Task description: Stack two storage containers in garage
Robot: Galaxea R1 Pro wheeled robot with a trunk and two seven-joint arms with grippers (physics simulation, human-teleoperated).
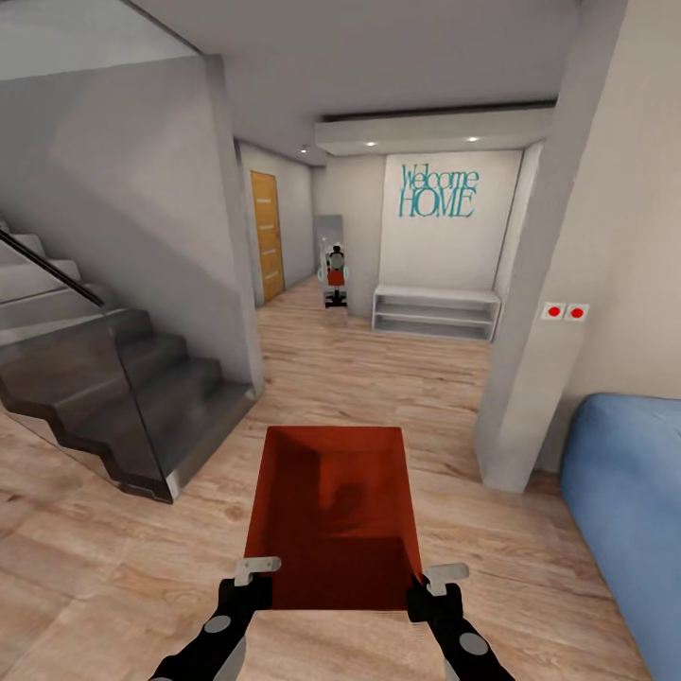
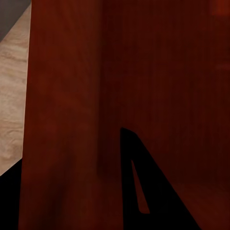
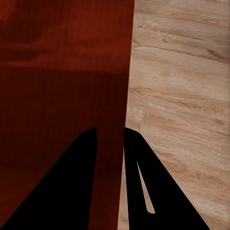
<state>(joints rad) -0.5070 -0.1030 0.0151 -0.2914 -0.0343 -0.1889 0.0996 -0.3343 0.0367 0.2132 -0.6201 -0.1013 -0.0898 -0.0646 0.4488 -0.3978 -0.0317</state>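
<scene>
L gripper (image 1: 253,579) and R gripper (image 1: 437,588) each pinch a near corner of the storage container (image 1: 333,511), held over the light wood plank floor (image 1: 113,558). Staircase (image 1: 104,397) left, blue sofa (image 1: 624,501) right; open hallway ahead to white shelf (image 1: 435,312).

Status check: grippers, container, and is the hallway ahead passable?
Left gripper and right gripper both shut on the storage container walls, box carried level. Wood floor ahead. Staircase left, blue sofa right.
</scene>
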